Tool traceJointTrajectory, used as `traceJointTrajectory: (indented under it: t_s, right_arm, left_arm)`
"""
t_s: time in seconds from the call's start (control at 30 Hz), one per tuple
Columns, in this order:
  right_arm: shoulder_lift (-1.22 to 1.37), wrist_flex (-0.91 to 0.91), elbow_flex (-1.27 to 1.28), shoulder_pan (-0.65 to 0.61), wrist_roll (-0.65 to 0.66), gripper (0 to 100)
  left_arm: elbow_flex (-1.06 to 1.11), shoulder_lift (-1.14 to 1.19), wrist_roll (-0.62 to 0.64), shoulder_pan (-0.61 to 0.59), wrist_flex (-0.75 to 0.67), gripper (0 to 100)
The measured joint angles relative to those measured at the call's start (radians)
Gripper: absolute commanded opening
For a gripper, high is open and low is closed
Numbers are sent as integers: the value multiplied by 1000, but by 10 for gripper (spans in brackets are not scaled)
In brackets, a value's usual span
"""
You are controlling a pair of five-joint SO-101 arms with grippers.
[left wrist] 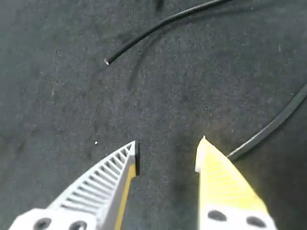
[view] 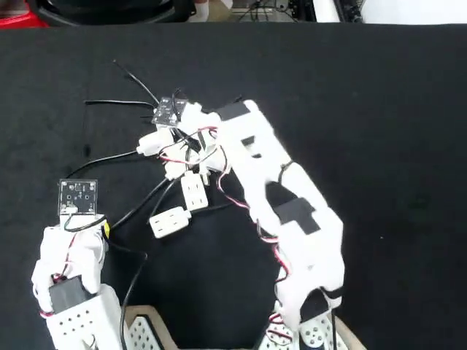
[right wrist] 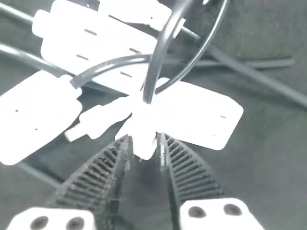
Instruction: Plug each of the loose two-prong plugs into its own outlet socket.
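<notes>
The right jaws are drawn in to a narrow gap and pinch a small white plug point(right wrist: 139, 127) between their tips. Its black cable point(right wrist: 160, 57) rises off it and curls away over the pile. Just past the plug, too close to tell whether they touch, lies a flat white socket block point(right wrist: 201, 115). A slotted socket block point(right wrist: 91, 40) lies farther out. A third white block point(right wrist: 33, 115) sits off to one side, with a loose plug body point(right wrist: 93, 120) between it and the held plug. From above, the right arm point(view: 292, 211) stretches from the near edge of the table point(view: 379, 146) diagonally toward the far left. Its wrist is bent down over this tangle of white pieces and black cables near the table's middle. On the near side of the tangle lie two more white pieces, an upright socket strip point(view: 193, 189) and a slanted socket strip point(view: 169, 221), close together with cables running beside them. The left jaws stand partly open with nothing between them. The grey finger point(left wrist: 110, 177) and the yellow finger point(left wrist: 220, 182) point at the bare black table. A thin cable point(left wrist: 273, 124) passes just beside the yellow tip, and a loose cable end point(left wrist: 106, 61) lies farther off. The left arm point(view: 73, 284) is folded back at the near left corner, well apart from the pile.
</notes>
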Motion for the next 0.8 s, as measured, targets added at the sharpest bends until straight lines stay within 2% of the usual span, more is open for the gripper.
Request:
traceJointTrajectory:
  t_s: [0.33,0.67,0.8]
  right_arm:
    - [58,14,-80,0,57,109]
    - [61,66,-86,-60,81,105]
    - [61,66,-86,-61,64,7]
  left_arm:
    - [0,0,-3,0,0,202]
    - [0,0,-3,0,0,202]
    - [0,0,-3,0,0,202]
